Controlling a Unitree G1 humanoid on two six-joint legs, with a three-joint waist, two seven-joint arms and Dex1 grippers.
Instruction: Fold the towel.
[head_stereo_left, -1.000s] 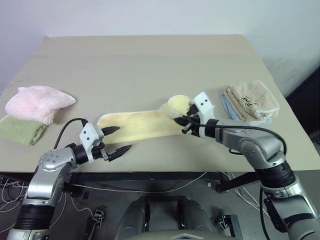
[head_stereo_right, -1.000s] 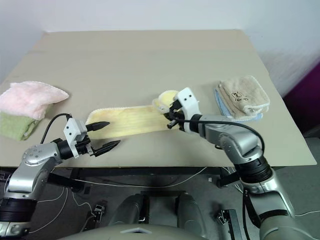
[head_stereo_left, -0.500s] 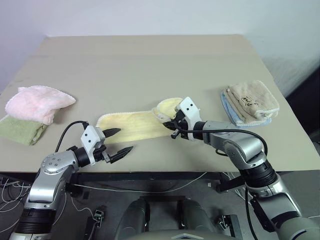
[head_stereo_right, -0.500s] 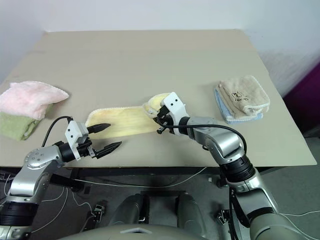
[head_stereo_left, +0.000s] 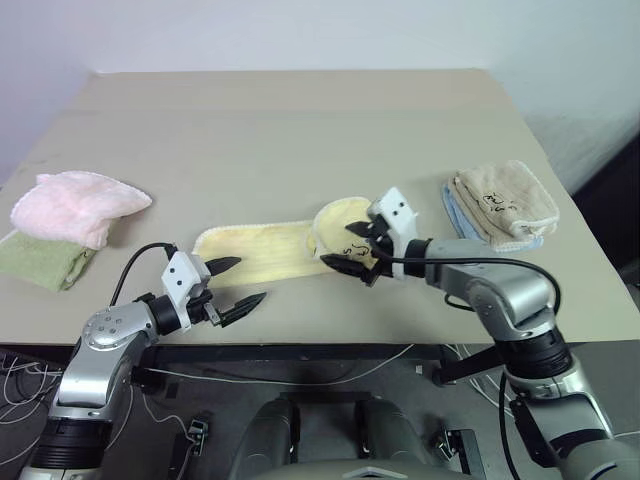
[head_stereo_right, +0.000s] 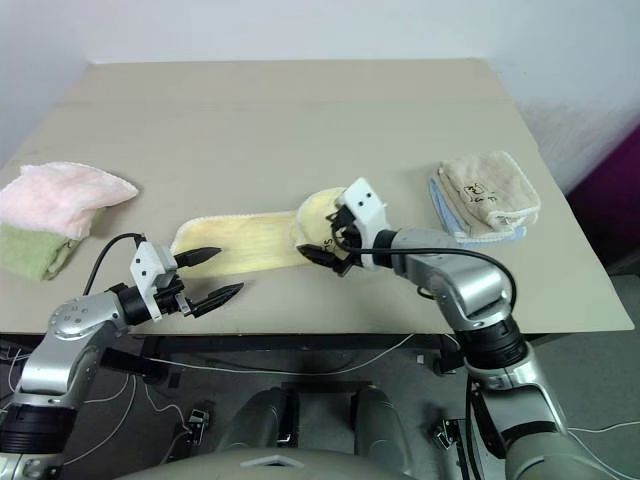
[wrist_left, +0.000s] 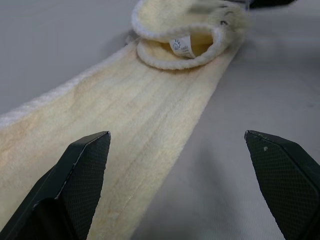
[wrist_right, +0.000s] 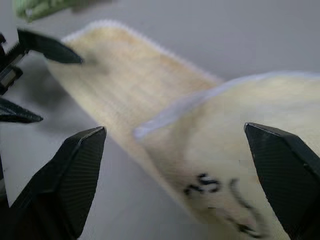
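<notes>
The towel (head_stereo_left: 270, 252) lies flat on the counter (head_stereo_left: 300, 130) near its front edge, its right end turned back over itself with dark marks showing. The right end effector (head_stereo_left: 352, 248) hangs just above that folded end, jaws wide, holding nothing. The left end effector (head_stereo_left: 232, 282) sits wide open beside the towel's left end.

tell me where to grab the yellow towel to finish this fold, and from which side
Probably the flipped-over end of the towel, by its raised whitish hem, coming from the robot's right where the open right gripper hovers. That end curls up off the table, giving the fingers an edge; the rest lies flat.
</notes>
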